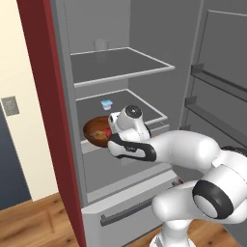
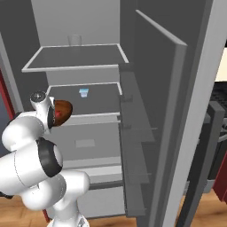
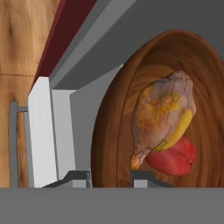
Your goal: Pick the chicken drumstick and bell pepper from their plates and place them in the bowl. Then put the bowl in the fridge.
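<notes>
The dark reddish-brown bowl (image 1: 95, 131) (image 2: 64, 111) (image 3: 131, 87) hangs at the front left edge of the open fridge's (image 1: 120, 65) middle shelf. I cannot tell whether it rests on the shelf. Inside it lie the golden-brown chicken drumstick (image 3: 164, 113) and, against it, the red bell pepper (image 3: 175, 157). My gripper (image 3: 109, 178) is shut on the bowl's rim, with one fingertip on each side of the wall. In the left base view the hand (image 1: 126, 126) sits just right of the bowl. The plates are out of view.
A small white-and-blue cup (image 1: 106, 104) (image 2: 83, 92) stands further back on the middle shelf. A clear glass (image 1: 100, 44) stands on the top shelf. Door racks (image 1: 217, 82) line the open door at right, and the bottom drawer (image 1: 128, 210) juts out below.
</notes>
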